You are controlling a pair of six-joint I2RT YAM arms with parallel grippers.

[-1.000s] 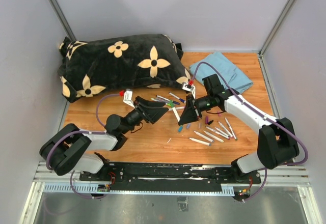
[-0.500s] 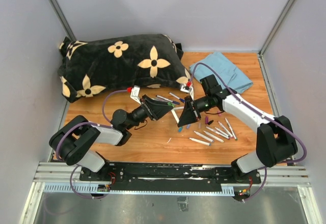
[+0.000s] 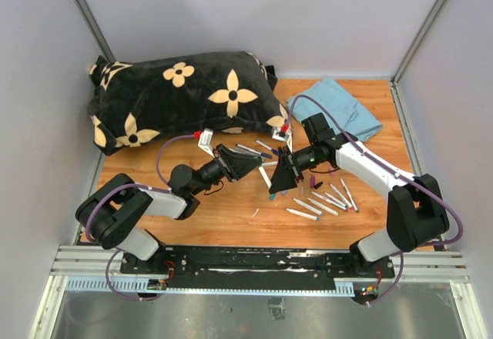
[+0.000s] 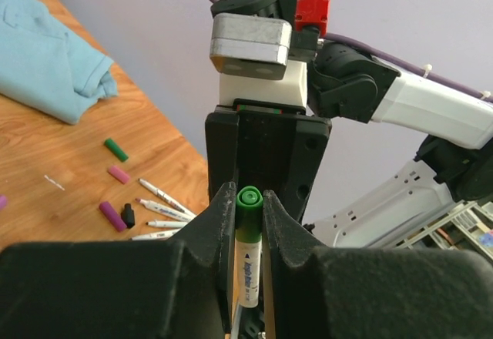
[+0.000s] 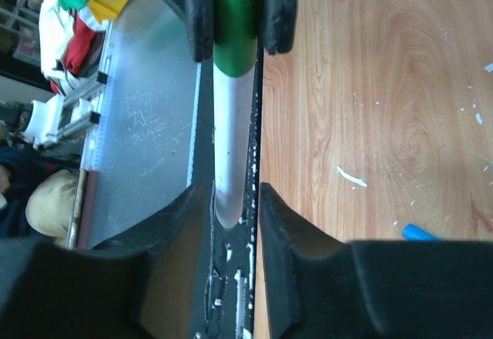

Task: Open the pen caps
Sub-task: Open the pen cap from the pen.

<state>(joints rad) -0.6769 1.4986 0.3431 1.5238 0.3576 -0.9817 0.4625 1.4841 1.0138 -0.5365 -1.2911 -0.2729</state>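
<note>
Two arms meet above the middle of the wooden table (image 3: pixel 231 216), sharing one pen between them. The left gripper (image 4: pixel 248 197) is clamped on the green cap (image 4: pixel 249 199) at the pen's end, one finger pressed to each side of it; the right wrist view shows the same two fingers (image 5: pixel 199 15) pinching the cap. The white barrel (image 5: pixel 231 139) runs from the cap towards the right gripper (image 5: pixel 231 194), whose jaws stand slightly apart, a thin dark gap showing on each side of the barrel's tip. The cap sits seated on the barrel.

On the table to the right of the grippers lie the loose caps: a green one (image 4: pixel 116 149), a pink one (image 4: pixel 119 174), a purple one (image 4: pixel 112 216) and a black one (image 4: pixel 128 216) just beside it; a blue one (image 5: pixel 420 233) lies near the right gripper. Several bare pens (image 3: pixel 327 199) lie side by side at the near right, and a few capped pens (image 3: pixel 254 150) lie just beyond the grippers. A folded blue cloth (image 3: pixel 339 108) occupies the far right corner and a black flowered pillow (image 3: pixel 177 96) the far left.
</note>
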